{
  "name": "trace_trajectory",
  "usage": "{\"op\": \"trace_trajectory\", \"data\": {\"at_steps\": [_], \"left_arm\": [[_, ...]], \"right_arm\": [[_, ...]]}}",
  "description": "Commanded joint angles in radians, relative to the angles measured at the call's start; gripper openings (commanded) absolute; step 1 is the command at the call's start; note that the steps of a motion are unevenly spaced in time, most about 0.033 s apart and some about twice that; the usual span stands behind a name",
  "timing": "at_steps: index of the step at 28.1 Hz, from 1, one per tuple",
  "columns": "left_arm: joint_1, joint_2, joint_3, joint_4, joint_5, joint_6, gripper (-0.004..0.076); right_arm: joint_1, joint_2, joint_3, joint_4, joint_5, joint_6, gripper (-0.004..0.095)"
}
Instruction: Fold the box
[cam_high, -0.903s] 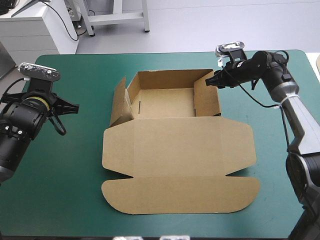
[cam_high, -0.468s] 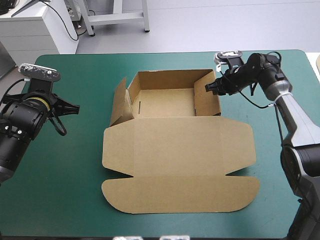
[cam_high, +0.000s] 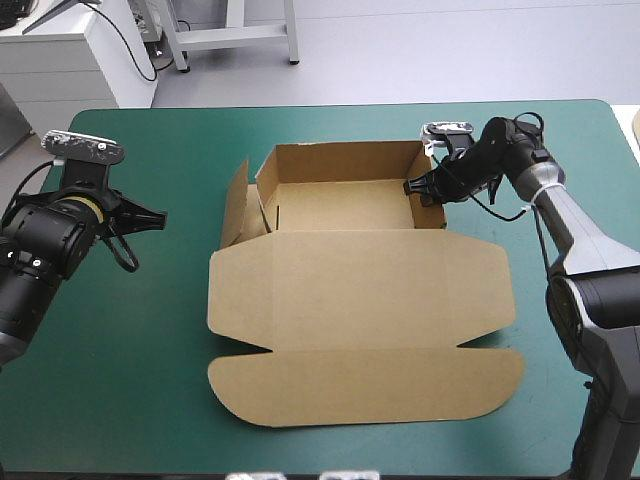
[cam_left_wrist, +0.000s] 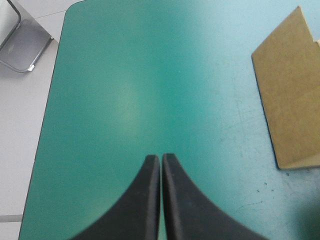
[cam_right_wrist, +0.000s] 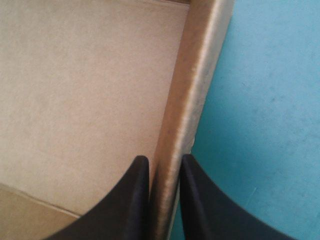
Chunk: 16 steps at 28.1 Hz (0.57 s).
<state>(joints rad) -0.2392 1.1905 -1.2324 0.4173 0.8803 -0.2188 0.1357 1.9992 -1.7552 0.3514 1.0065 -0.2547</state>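
Ok so the box (cam_high: 350, 300) sits mid-table on the teal-green cover (cam_high: 130, 380). Tray part w/ walls up is at the far side, lid lying flat toward the near edge. Right claw (cam_right_wrist: 163, 162) is all but closed, pinching the tray's right wall (cam_high: 428, 200): one black finger inside the tray, the other outside over the cover, board sandwiched btwn them. Left claw (cam_left_wrist: 161, 159) is pressed together on nothing, hanging over bare cover, w/ the left side flap (cam_high: 236, 205) ahead of it and off to one side, well apart. That flap leans outward, doesn't look tucked. So imo it's the side-wall step, right wall getting seated. Next prob needs the right claw to let go w/o dragging the wall out, then the left claw stands that flap up & tucks it.
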Motion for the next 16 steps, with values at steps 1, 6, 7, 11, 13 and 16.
{"op": "trace_trajectory", "data": {"at_steps": [1,6,7,11,13,16], "left_arm": [[0.001,-0.022,-0.032,0.011,-0.055,-0.001,-0.0001],[0.001,-0.022,-0.032,0.013,-0.059,0.0,-0.0001],[0.001,-0.022,-0.032,0.013,-0.059,-0.003,-0.0001],[0.014,-0.022,-0.032,0.023,-0.088,-0.083,-0.0001],[0.049,-0.021,-0.032,0.003,-0.117,-0.117,-0.0001],[0.143,-0.003,-0.032,-0.146,-0.174,-0.1,-0.0001]], "right_arm": [[-0.004,-0.038,-0.024,-0.004,0.001,-0.008,-0.0018],[-0.004,-0.05,-0.024,0.019,0.005,0.027,-0.0016],[-0.006,-0.058,-0.024,0.02,0.005,0.032,-0.0018],[-0.022,-0.114,-0.024,0.029,-0.002,0.04,-0.0019],[-0.041,-0.15,-0.024,0.048,-0.002,0.04,-0.0019],[-0.096,-0.23,-0.024,0.086,0.016,0.036,-0.002]]}}
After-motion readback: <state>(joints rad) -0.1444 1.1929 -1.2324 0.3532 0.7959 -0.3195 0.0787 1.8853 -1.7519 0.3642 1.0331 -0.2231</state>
